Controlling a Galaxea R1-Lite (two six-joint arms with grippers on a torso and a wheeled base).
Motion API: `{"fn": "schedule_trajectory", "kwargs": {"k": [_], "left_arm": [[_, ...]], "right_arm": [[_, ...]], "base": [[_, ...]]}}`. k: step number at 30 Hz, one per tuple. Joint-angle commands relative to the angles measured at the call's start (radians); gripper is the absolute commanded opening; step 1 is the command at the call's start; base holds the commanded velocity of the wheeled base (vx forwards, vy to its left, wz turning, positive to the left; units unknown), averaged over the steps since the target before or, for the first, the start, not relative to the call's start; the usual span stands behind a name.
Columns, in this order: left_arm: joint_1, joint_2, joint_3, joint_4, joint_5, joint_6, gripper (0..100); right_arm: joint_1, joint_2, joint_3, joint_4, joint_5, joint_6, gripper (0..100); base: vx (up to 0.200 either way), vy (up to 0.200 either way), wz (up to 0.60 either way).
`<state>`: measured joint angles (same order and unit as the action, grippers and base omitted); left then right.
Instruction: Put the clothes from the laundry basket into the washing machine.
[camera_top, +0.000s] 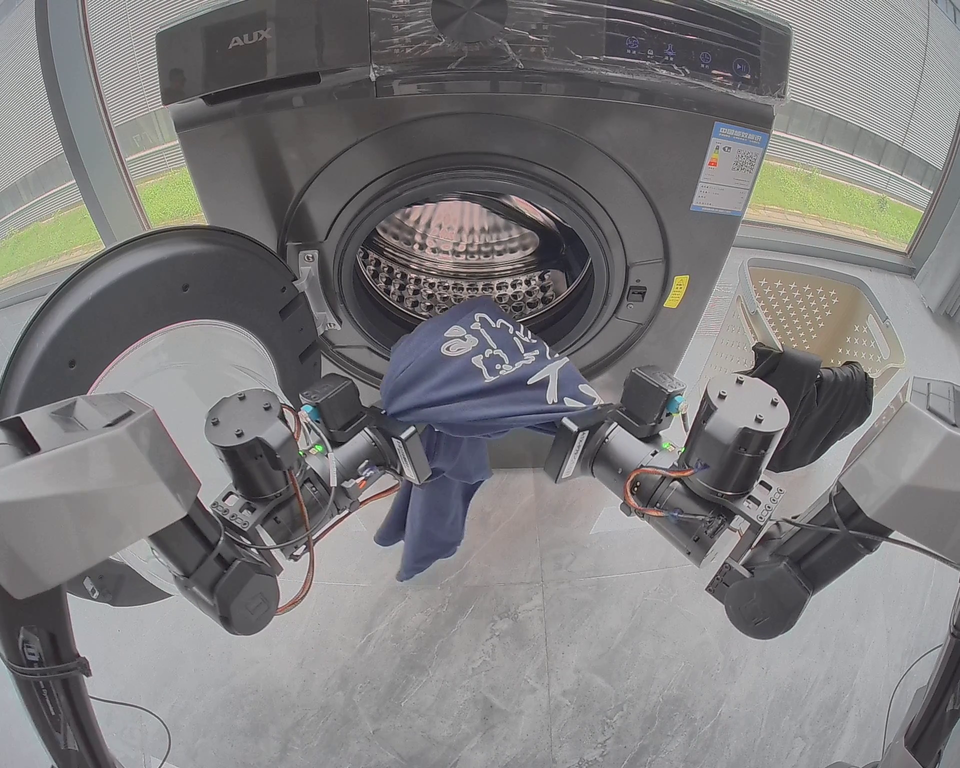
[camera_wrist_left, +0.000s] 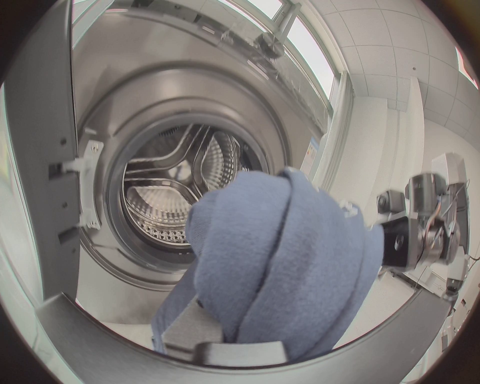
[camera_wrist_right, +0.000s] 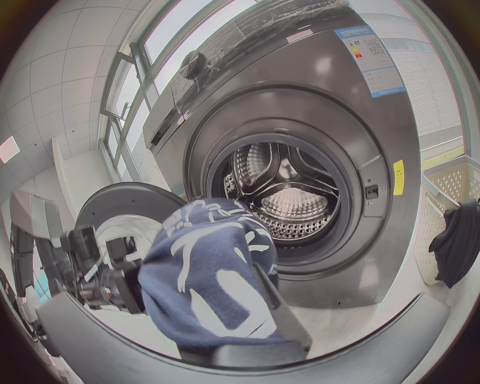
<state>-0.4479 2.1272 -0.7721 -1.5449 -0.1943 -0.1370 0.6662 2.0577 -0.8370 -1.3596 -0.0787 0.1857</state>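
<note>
**Shirt held across both grippers at the drum mouth; the opening lies ahead and slightly up**

Left gripper (camera_top: 425, 440): closed on one side of a navy shirt (camera_top: 480, 380) with white print. The cloth bunches over it, so how tightly it is closed cannot be read.

Right gripper (camera_top: 550, 430): likewise closed on the other side of the shirt and wrapped in cloth in the same way.

Shirt: spans the gap between the two grippers, with its long axis running side to side, parallel to the front of the washing machine (camera_top: 660, 190). The upper bulge sits against the lower lip of the drum opening (camera_top: 460, 260), and none of it appears to be inside. A long tail hangs from the left gripper's side towards the floor (camera_top: 560, 640), well below the lip.

Key relation: the opening is straight ahead of both grippers and a little above them. Neither arm is clearly nearer. The door (camera_top: 150, 300) stands swung open to the left, out of the path.

Judgement: the next move calls for the right gripper to let go, leaving the left to bring the shirt to the drum mouth. The hanging tail is the likely snag, as it may drag on the lip or stay outside.

Laundry basket (camera_top: 830, 300): to the right of the machine, with a black garment (camera_top: 820, 400) draped over its rim and yet to be loaded.
</note>
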Motion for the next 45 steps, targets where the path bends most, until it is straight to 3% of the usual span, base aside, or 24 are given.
{"fn": "schedule_trajectory", "kwargs": {"k": [1, 5, 6, 9, 12, 13, 17, 19, 22, 24, 26, 30, 45], "left_arm": [[0.006, -0.122, 0.053, -0.006, 0.007, -0.007, 0], [0.000, -0.161, 0.102, -0.007, 0.009, -0.010, 0], [0.000, -0.171, 0.108, -0.007, 0.009, -0.013, 0], [-0.002, -0.213, 0.140, -0.007, 0.018, -0.019, 0], [-0.003, -0.254, 0.183, -0.007, 0.052, -0.024, 0], [-0.005, -0.288, 0.214, -0.007, 0.058, -0.030, 0], [-0.008, -0.360, 0.312, -0.009, 0.042, -0.052, 0], [-0.011, -0.369, 0.340, -0.011, 0.015, -0.042, 0], [-0.026, -0.385, 0.375, -0.011, 0.012, -0.036, 0], [-0.026, -0.395, 0.390, -0.009, 0.009, -0.030, 0], [-0.025, -0.400, 0.413, -0.011, 0.009, -0.006, 0], [-0.022, -0.398, 0.452, -0.011, 0.006, 0.022, 0], [-0.025, -0.360, 0.462, -0.009, 0.006, 0.033, 0]], "right_arm": [[0.013, 0.021, 0.036, -0.003, 0.005, -0.002, 0], [0.049, 0.016, 0.045, -0.013, 0.011, -0.003, 0], [0.056, 0.012, 0.049, -0.016, 0.011, -0.003, 100], [0.069, -0.010, 0.108, -0.015, 0.024, -0.006, 100], [0.070, -0.042, 0.207, -0.013, 0.065, -0.015, 100], [0.070, -0.065, 0.280, -0.013, 0.093, -0.026, 100], [0.066, -0.114, 0.408, -0.018, 0.139, -0.043, 100], [0.052, -0.136, 0.454, -0.018, 0.145, -0.042, 100], [0.018, -0.157, 0.498, -0.032, 0.139, -0.026, 100], [-0.020, -0.166, 0.515, -0.055, 0.140, -0.023, 100], [-0.065, -0.166, 0.536, -0.115, 0.139, -0.014, 100], [-0.092, -0.154, 0.567, -0.165, 0.137, -0.012, 100], [-0.088, -0.116, 0.578, -0.173, 0.111, -0.009, 100]], "base": [[0.000, 0.000, 0.00], [0.000, 0.000, 0.00], [0.000, 0.000, 0.00], [0.000, 0.000, 0.00], [0.000, 0.000, 0.00], [0.000, 0.000, 0.00], [0.000, 0.000, 0.00], [0.000, 0.000, 0.00], [0.000, 0.000, 0.00], [0.000, 0.000, 0.00], [0.000, 0.000, 0.00], [0.000, 0.000, 0.00], [0.173, 0.000, 0.00]]}}
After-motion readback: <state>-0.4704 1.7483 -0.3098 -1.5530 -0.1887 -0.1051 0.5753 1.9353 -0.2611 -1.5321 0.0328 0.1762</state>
